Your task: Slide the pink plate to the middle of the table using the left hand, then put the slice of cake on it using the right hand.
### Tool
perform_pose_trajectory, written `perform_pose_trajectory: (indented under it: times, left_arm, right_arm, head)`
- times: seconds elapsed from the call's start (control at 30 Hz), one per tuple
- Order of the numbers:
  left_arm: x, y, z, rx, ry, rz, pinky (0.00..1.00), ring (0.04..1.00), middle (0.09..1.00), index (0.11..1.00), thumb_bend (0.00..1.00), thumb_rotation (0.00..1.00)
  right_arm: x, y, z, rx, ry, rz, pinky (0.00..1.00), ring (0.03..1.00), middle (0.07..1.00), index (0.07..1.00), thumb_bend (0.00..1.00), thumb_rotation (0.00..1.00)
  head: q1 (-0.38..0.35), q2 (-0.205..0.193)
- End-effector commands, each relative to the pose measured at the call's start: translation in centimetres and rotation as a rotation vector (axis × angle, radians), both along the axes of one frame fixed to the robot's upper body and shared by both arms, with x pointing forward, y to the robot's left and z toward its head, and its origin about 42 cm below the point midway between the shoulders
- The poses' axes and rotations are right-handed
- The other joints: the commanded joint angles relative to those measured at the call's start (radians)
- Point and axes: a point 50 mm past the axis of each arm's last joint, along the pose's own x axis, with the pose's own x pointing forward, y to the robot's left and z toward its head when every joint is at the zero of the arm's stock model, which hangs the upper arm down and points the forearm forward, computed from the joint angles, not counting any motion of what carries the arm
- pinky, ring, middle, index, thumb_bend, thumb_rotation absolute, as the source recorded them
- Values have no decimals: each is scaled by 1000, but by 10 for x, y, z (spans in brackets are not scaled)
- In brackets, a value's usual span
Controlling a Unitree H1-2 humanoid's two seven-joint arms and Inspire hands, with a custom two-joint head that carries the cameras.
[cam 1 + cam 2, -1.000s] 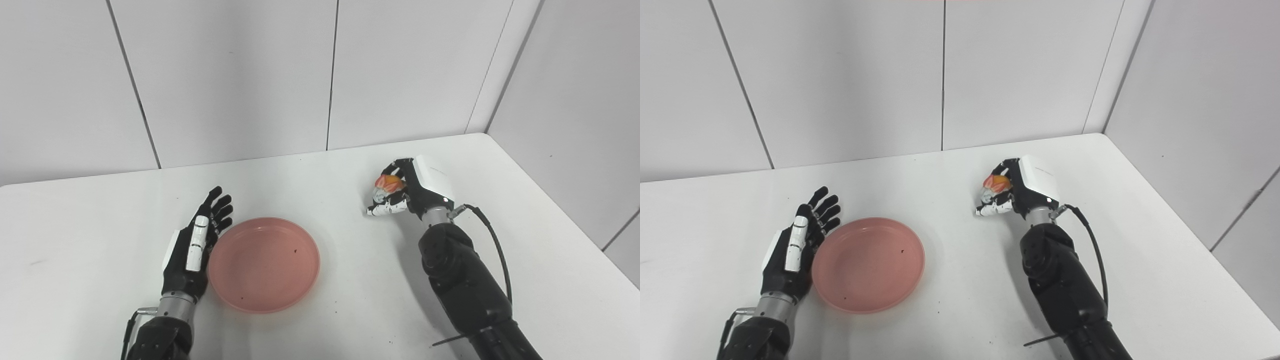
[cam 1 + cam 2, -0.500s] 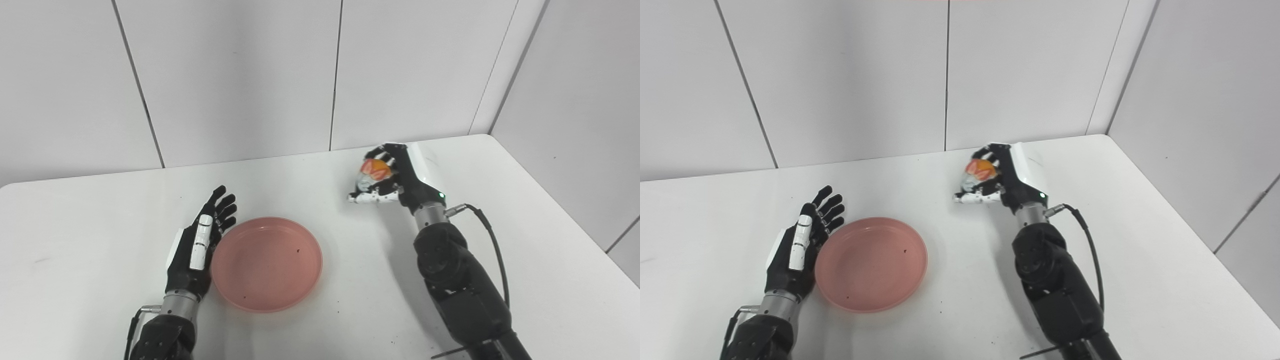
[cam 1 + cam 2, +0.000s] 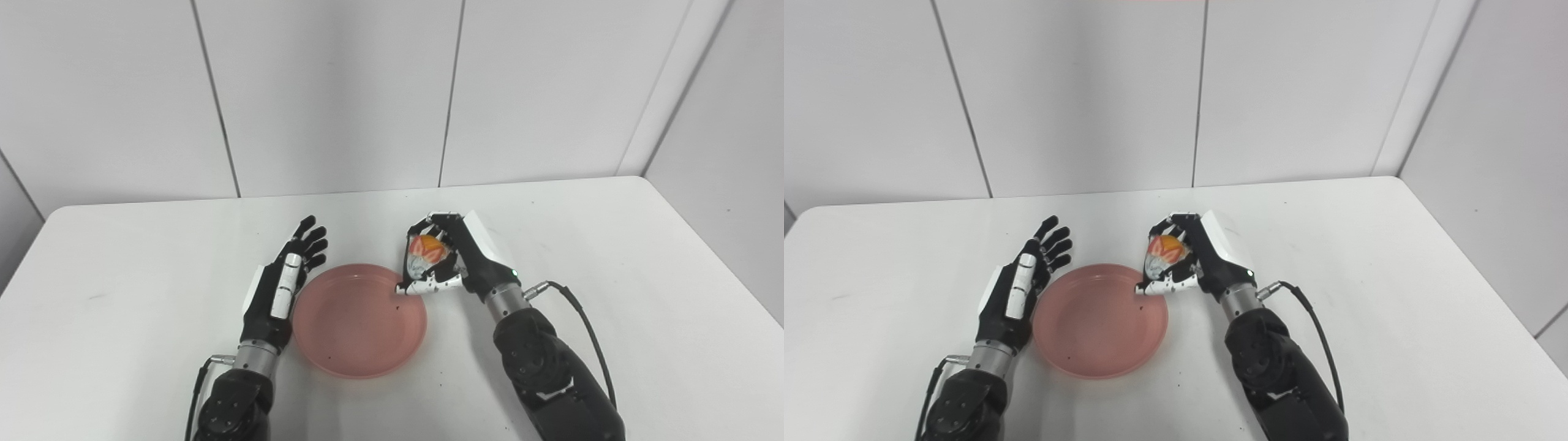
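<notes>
Nearest, at roughly 6 o'clock on the white worktop [image 3: 643, 318]: pink plate [image 3: 359, 320], flat, empty, about midway across. Sliding step judged finished.

Just at the plate's 9 o'clock: left hand [image 3: 277, 293], edge-on beside the rim, fingers [image 3: 309, 236] straight and spread toward 12, holding nothing; rim contact impossible to confirm.

At the plate's 1 o'clock, raised off the surface: right hand [image 3: 454, 260], fingers curled and clamped round the slice of cake [image 3: 424, 254], orange-and-red topping facing the camera, pale body below. White lower fingertips over the plate's far-right rim; cake itself not yet over the centre.

Step in hand: carrying the cake to the plate. Next move likely calls for a little more travel toward 7 o'clock, a lowering onto the plate's floor, then release. Risk, as a guess: cake tipping on release.

Farthest, at 12 o'clock: plain panelled wall [image 3: 343, 92].
</notes>
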Motion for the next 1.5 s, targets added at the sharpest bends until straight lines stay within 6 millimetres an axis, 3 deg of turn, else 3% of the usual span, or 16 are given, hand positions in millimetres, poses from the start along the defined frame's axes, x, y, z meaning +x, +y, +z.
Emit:
perform_pose_trajectory:
  times: [0.0,0.17,0.37,0.67,0.83,0.87,0.9,0.93,0.97,1.03,1.13,1.2,1.37,1.47]
  left_arm:
    - [-31,-9,-50,-11,134,11,858,882,889,884,611,1000]
    - [-31,-14,-51,-14,133,14,856,887,895,887,608,1000]
    - [-31,-17,-51,-4,132,26,843,887,894,885,630,1000]
    - [-30,-19,-51,-7,131,22,856,897,898,890,623,1000]
    - [-30,-18,-50,-1,123,23,852,892,897,888,614,1000]
    - [-30,-18,-50,-6,126,22,852,891,898,889,611,1000]
    - [-30,-18,-50,-12,131,21,851,892,900,892,607,1000]
    - [-30,-18,-49,-31,139,19,854,896,903,895,609,1000]
    - [-30,-18,-49,-48,148,17,865,904,909,898,613,1000]
    - [-30,-17,-49,-54,152,16,874,912,914,900,622,1000]
    - [-30,-15,-48,-41,152,19,875,909,911,899,641,1000]
    - [-30,-14,-48,-41,153,21,878,910,913,896,642,1000]
    - [-30,-11,-48,-10,134,25,872,907,914,902,628,1000]
    - [-29,-8,-48,9,126,30,878,912,918,912,641,1000]
  right_arm:
    - [4,13,13,39,-70,96,228,360,468,514,506,0]
    - [4,26,-1,5,-27,133,230,364,477,515,507,0]
    - [7,38,-21,-37,-15,179,309,405,472,513,511,0]
    - [5,45,-40,-105,-12,222,278,386,445,516,511,0]
    - [0,44,-40,-124,-27,246,402,407,514,539,509,0]
    - [-1,44,-41,-133,-42,251,455,505,503,520,515,0]
    - [-1,43,-41,-142,-54,255,524,592,604,509,512,62]
    - [-1,43,-42,-150,-58,259,607,683,694,656,574,76]
    - [-1,42,-42,-158,-58,264,683,745,750,735,602,142]
    - [-1,41,-41,-172,-60,268,782,816,816,818,625,242]
    - [-2,40,-38,-185,-62,265,942,925,922,921,661,540]
    - [-3,39,-36,-191,-58,262,977,984,983,970,688,705]
    - [-6,34,-33,-166,-37,268,990,1000,1000,997,736,810]
    - [-8,31,-31,-131,-33,263,965,1000,1000,1000,764,805]
  head:
    - [11,1]
    - [46,2]
    - [80,4]
    - [86,12]
    - [76,15]
    - [76,15]
    - [71,15]
    - [71,15]
    - [68,16]
    - [64,16]
    - [61,17]
    - [57,19]
    - [53,21]
    - [50,22]
